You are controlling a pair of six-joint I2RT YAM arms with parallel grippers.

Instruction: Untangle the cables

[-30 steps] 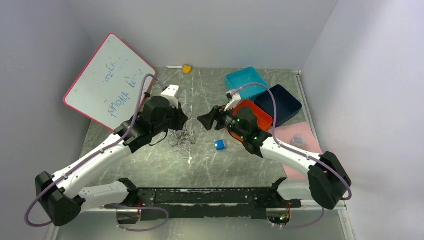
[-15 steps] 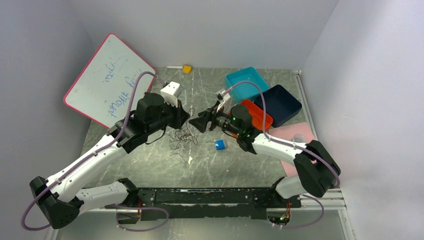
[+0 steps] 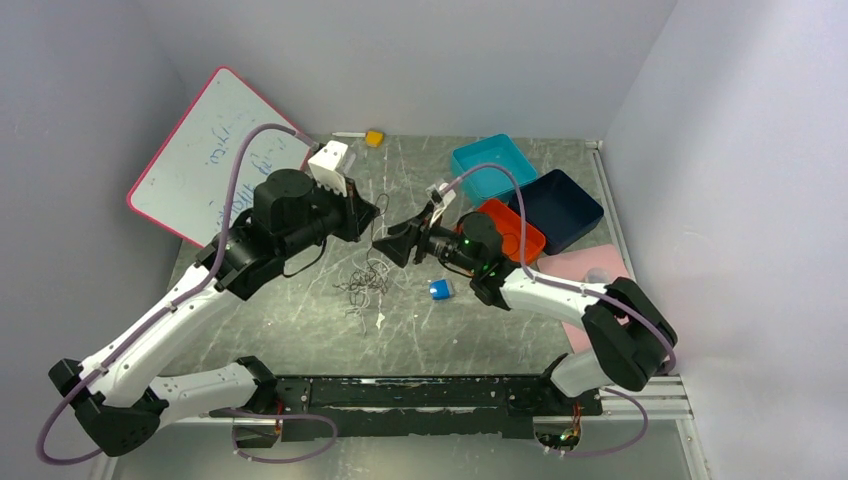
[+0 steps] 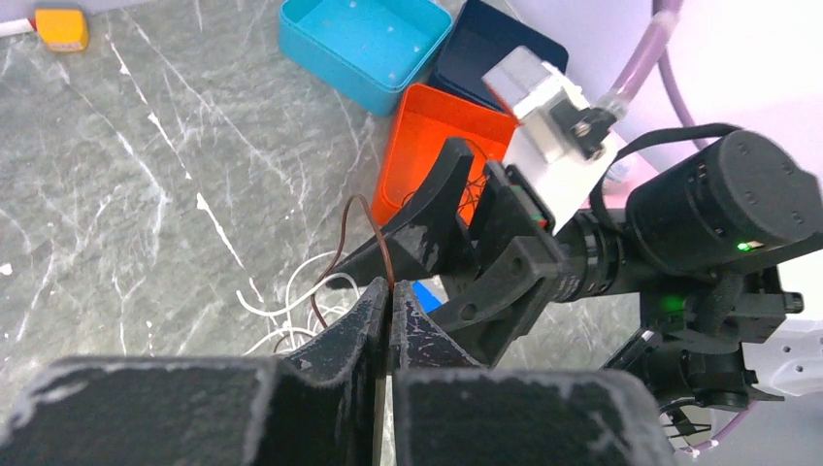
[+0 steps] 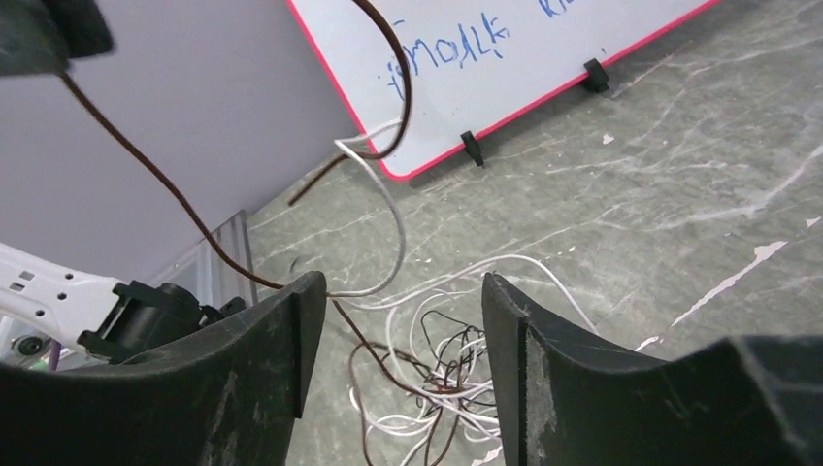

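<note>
The left pincer (image 4: 388, 296) was clamped tight on a brown cable (image 4: 354, 209). The cable arched up from the pincer's tips and dropped back toward the rest of the cables (image 3: 366, 278), which lay in a loose tangle on the bench (image 3: 450, 335) between the two arms. Compared with a second before, that pincer had risen, so the strand it held now ran up off the heap.

The right pincer (image 5: 398, 291) stood with its jaws well apart, well above the tangle. Seen from its own camera, a white strand (image 5: 393, 209) and the brown one crossed the gap between the fingers, and I could not tell whether either touched them. It had crept leftward since the earlier picture and now sat close to the left pincer's tip.

A small blue block (image 3: 439, 289) lay just right of the tangle. Beyond the right arm sat an orange tray (image 3: 520, 238), a teal tray (image 3: 493, 165) and a navy tray (image 3: 565, 205).
</note>
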